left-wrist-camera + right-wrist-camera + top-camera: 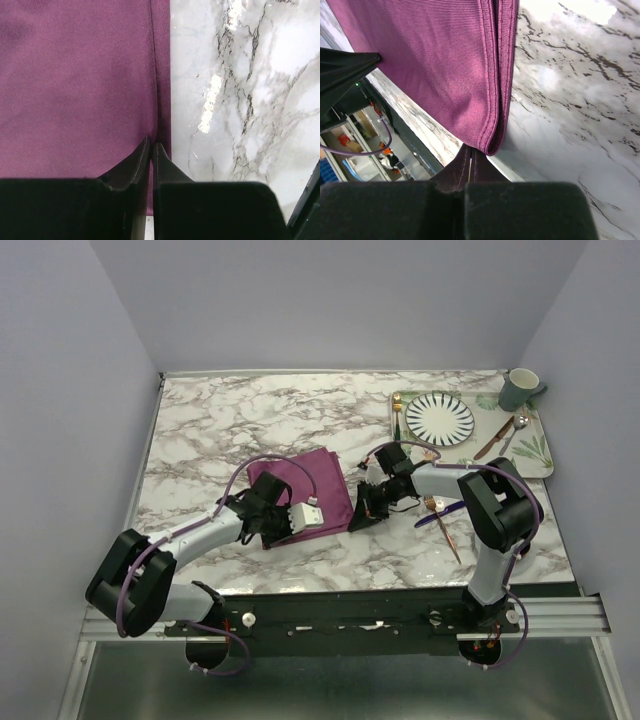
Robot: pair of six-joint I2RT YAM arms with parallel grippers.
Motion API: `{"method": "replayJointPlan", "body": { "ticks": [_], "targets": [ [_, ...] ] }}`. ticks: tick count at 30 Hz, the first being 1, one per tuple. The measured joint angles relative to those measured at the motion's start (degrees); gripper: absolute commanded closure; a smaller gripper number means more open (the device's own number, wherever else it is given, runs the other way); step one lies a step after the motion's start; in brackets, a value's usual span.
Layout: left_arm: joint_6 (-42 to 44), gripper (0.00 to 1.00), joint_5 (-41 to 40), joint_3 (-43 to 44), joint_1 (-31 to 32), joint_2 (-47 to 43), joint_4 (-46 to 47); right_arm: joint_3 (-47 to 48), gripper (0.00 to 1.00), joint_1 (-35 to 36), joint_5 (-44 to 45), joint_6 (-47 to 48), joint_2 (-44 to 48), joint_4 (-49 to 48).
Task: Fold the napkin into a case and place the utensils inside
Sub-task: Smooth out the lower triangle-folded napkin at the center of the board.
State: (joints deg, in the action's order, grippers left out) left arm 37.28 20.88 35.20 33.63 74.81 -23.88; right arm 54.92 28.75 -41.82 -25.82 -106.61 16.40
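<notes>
Lying folded on the table point(220, 430) between the arms, the napkin point(315, 480) is clamped at its near side by the left gripper point(152, 150) on a hem and by the right gripper point(470, 162) on a corner, the cloth being spread away from both.

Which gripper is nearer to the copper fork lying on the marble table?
Right. The right gripper pinches a corner of the napkin, just left of the fork. The left gripper holds the napkin's edge farther left, beyond the right one.

The napkin point(318, 478) lies left of fork point(445, 528), which apparently crosses knife point(425, 522).
</notes>
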Motion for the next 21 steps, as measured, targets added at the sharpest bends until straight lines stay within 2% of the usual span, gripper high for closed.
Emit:
{"method": "replayJointPlan", "body": {
  "ticks": [9,17,21],
  "targets": [
    [1.07,0.95,-1.44,-1.07,-0.02,-1.88,-0.68,0.02,0.99,0.0,0.09,0.9,0.0,0.22],
    [2.49,0.95,-1.95,-1.88,-0.31,-4.07,-2.03,0.0,0.99,0.0,0.44,1.46,0.0,0.46],
    [3.65,0.95,-1.92,-2.38,-0.31,-4.79,-2.45,0.02,0.9,0.0,0.44,1.84,0.0,0.92]
  ]
}}
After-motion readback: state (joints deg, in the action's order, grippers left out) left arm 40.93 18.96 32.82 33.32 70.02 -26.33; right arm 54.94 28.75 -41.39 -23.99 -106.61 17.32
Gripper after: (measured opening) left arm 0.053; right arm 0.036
